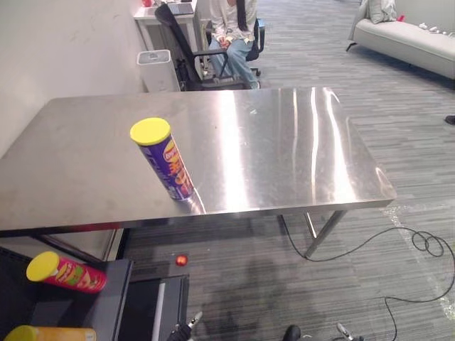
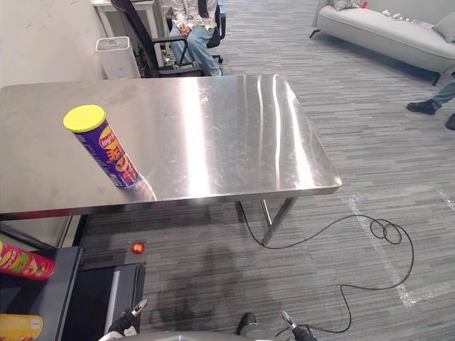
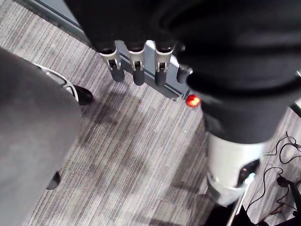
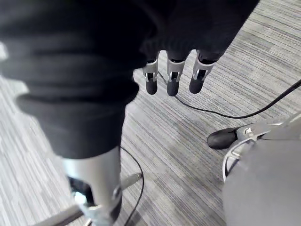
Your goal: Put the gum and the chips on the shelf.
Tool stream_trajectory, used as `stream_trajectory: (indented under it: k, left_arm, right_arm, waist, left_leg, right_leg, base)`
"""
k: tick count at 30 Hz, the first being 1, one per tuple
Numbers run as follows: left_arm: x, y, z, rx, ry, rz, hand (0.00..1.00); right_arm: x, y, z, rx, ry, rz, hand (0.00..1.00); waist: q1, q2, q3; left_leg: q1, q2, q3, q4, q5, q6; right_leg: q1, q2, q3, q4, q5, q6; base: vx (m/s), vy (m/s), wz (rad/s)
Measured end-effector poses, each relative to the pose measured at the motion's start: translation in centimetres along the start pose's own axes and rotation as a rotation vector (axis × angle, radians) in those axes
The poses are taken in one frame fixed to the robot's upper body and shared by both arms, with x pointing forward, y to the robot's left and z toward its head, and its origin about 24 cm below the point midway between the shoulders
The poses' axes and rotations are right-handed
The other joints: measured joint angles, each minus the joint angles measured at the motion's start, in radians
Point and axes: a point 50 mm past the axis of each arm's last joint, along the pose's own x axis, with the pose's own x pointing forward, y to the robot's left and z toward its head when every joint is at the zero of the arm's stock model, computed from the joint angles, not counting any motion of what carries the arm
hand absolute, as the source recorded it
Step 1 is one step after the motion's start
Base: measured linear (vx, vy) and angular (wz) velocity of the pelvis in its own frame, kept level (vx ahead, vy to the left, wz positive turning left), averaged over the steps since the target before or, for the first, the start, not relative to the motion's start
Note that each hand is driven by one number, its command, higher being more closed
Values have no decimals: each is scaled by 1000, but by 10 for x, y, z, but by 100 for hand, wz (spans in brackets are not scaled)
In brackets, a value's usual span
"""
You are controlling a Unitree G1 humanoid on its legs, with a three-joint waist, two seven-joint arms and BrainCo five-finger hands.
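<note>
A purple chips can (image 1: 168, 160) with a yellow lid stands upright on the steel table (image 1: 284, 149), near its front left edge. Below the table's left corner stands a dark shelf (image 1: 114, 291). A red can with a yellow lid (image 1: 67, 273) stands on it, and a yellow can (image 1: 43, 334) stands nearer to me. My left hand (image 3: 138, 66) hangs over the carpet with straight fingers and holds nothing. My right hand (image 4: 173, 75) hangs the same way on the other side, empty too. Both are well below the table top.
A small red round thing (image 1: 181, 260) lies on the carpet under the table's front edge. A person (image 1: 231, 28) sits on an office chair behind the table, beside a white box (image 1: 156, 69). A grey sofa (image 1: 405, 35) stands at the far right.
</note>
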Motion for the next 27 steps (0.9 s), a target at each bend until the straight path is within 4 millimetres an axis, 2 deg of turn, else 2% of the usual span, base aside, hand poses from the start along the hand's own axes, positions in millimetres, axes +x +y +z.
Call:
stream_trajectory:
  k: [5,8,11,13,14,16,17,20,22,26,27]
  left_arm:
    - [0,4,2,17,-5,9,0]
    - [-1,11,0,-4,4,32,0]
    - [-4,22,-7,-10,20,61,0]
    - [-7,32,-15,-38,36,93,0]
    - [-8,33,-16,-43,40,97,0]
    - [-9,34,-20,-54,48,102,0]
    - [-9,33,-20,-56,47,102,0]
    - [-10,33,-18,-58,32,98,0]
    - [-10,32,-15,-53,19,94,0]
    - [-10,32,-17,-49,28,93,0]
    - [-11,33,-17,-49,30,94,0]
  right_arm:
    - [-1,-27,0,219,0,-195,0]
    - [-2,-49,9,398,-41,-334,0]
    - [-5,-76,29,594,-135,-448,0]
    - [-9,-95,58,679,-278,-484,0]
    - [-11,-100,66,697,-315,-492,0]
    - [-20,-112,101,745,-472,-501,0]
    - [-23,-113,109,753,-513,-499,0]
    - [-41,-109,159,807,-728,-444,0]
    - [-50,-104,182,830,-825,-403,0]
    - [-73,-91,219,893,-1017,-317,0]
    - [-76,-89,223,897,-1035,-305,0]
  waist:
    - [-6,-3,-1]
    - [-10,-5,-1]
    - [-11,-8,-6]
    - [-11,-8,-17]
    - [-10,-7,-23]
    - [-11,-6,-40]
    - [-12,-4,-44]
    - [-14,-3,-58]
    - [-14,-2,-60]
    - [-15,3,-68]
    - [-15,2,-68]
  left_leg:
    - [6,0,10,4,-5,2]
    - [14,1,31,-1,-5,1]
    - [20,3,49,-8,-5,1]
    - [27,5,69,-9,-12,0]
    - [26,5,74,-10,-13,1]
    - [24,4,83,-13,-14,0]
    - [24,4,84,-14,-14,0]
    - [24,5,97,-17,-14,0]
    - [25,5,107,-16,-14,0]
    - [12,5,110,-12,-15,-1]
    - [12,5,110,-9,-15,-2]
  right_leg:
    - [1,0,15,0,1,1]
    - [0,3,26,4,1,1]
    - [-2,6,34,5,1,1]
    - [-6,10,50,5,1,1]
    - [-9,10,53,5,1,1]
    - [-16,10,58,6,1,2]
    - [-17,10,59,6,1,2]
    - [-21,11,66,6,1,2]
    - [-22,12,70,6,1,2]
    - [-37,11,74,12,0,2]
    - [-37,10,74,13,0,2]
  base:
    - [-17,25,-8]
    - [-28,18,-12]
    - [-17,12,-11]
    - [-8,17,-23]
    - [4,17,-19]
    - [16,19,-10]
    - [0,0,0]
    - [-4,9,-5]
    - [-19,3,-6]
    - [-13,-1,-2]
    - [0,0,0]
